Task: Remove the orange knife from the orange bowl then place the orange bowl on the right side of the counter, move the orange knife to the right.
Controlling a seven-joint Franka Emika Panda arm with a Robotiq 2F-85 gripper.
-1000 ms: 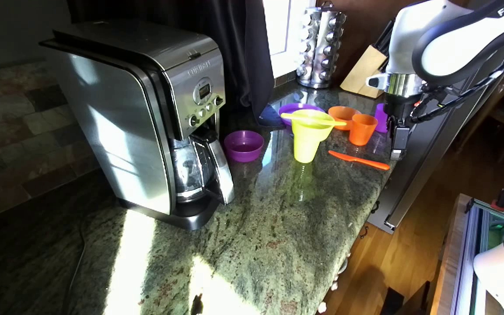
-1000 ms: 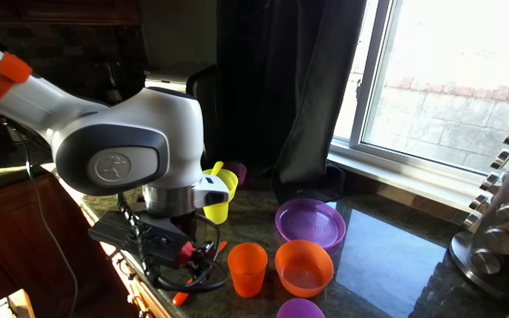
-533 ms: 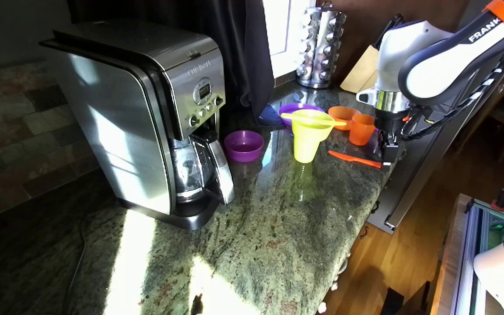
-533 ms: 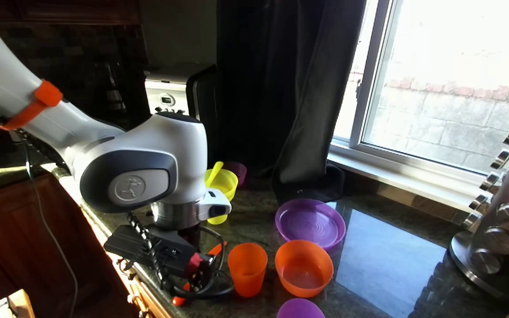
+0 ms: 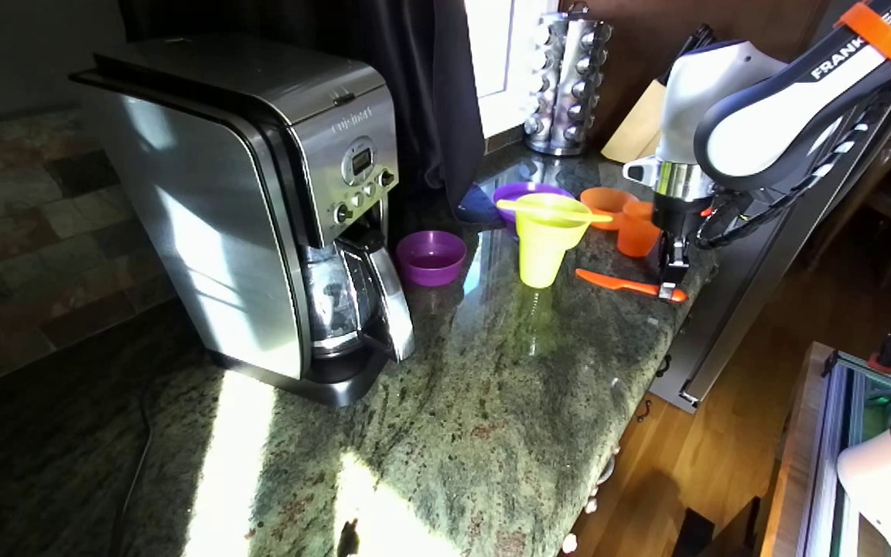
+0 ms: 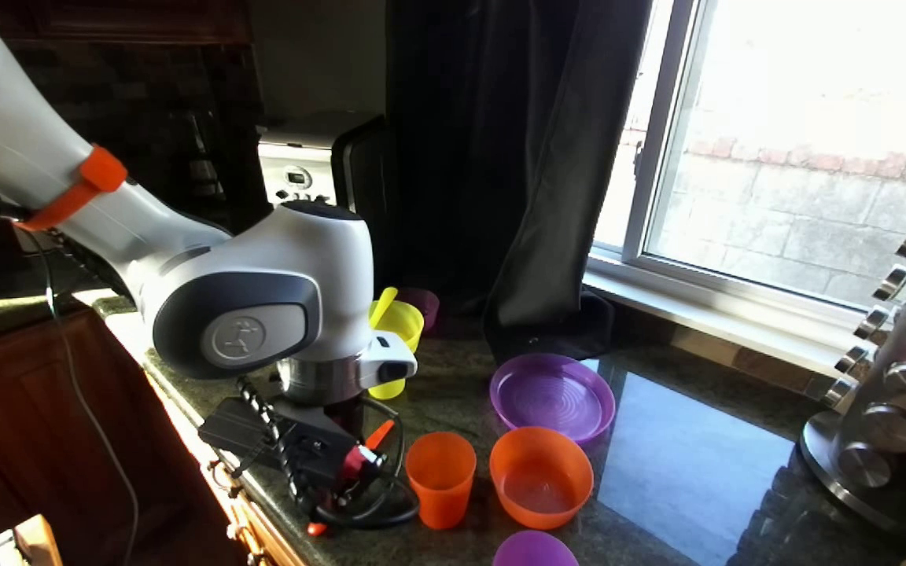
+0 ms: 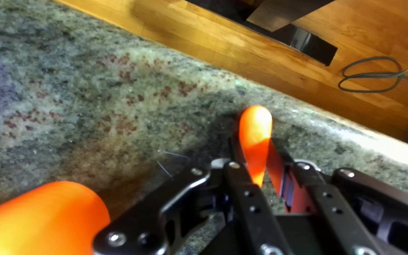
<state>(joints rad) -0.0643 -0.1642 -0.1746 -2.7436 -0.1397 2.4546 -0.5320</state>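
"Gripping anything?"
"Almost: the slim orange plastic knife [image 7: 256,129]; the black gripper [image 7: 256,151] is closing on its handle, by the green stone counter [image 5: 507,387] edge."
"Blade [image 5: 599,279]?"
"In both exterior views only, like the rounded orange plastic bowl [image 6: 541,483] beside the tall orange cup [image 6: 441,487]."

Well apart from the black two-fingered metal pincer [image 5: 670,288], an exterior view looks down past a boxy silver metal coffee maker [image 5: 221,224]; nearer, beyond the pincer, an exterior view faces back across a round purple plastic plate [image 6: 553,397] — both share the slim orange plastic knife [image 7: 256,138] with the wrist view, aimed down close above the pincer.
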